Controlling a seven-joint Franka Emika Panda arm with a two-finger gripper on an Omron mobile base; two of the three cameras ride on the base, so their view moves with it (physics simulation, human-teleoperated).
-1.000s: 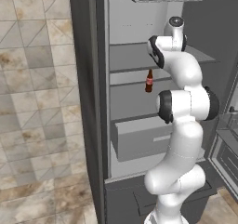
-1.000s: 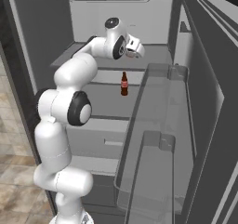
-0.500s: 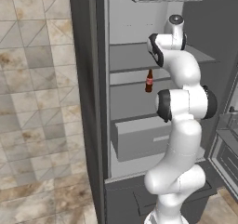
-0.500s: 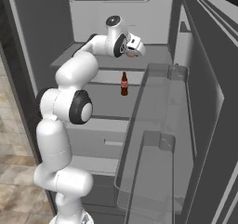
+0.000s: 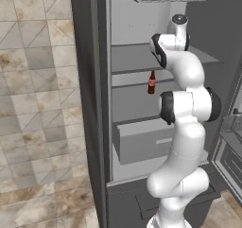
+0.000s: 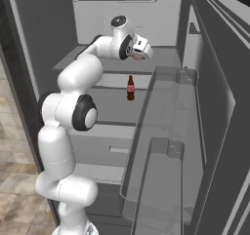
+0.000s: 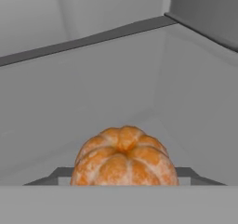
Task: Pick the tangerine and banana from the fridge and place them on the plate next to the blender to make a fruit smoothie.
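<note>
Tiled wall (image 5: 38, 99) at far left of the left base view, beside the dark outer side of the fridge (image 5: 90, 104), which stands open. Inside, pale grey walls, several shelves and a light grey drawer (image 5: 142, 139) low down, shut, contents hidden. On the middle shelf (image 5: 132, 78), a dark bottle (image 5: 151, 82) with a red label, upright, toward the back and alone there. Just right of the bottle, the white arm (image 5: 186, 104) rising in front of the drawer and bending over the upper shelf (image 6: 166, 58), covering the right half of the interior in that view.

From the right base view: arm at left, bottle (image 6: 130, 88) in the middle, upright below and clear of the hand. Claw (image 6: 138, 56) reaching over the upper shelf, a speck of orange at its tip. Further right, the open door (image 6: 215, 112) with clear bins (image 6: 161, 146), nothing seen in them.

In the hand view, tangerine (image 7: 124, 157) sitting on the upper shelf, close up at the bottom centre, segmented top plainly seen, back wall and a rear corner of the shelf behind it. Fingertips hidden here; claw partly open around or right at the tangerine, firm hold or not impossible to tell.
</note>
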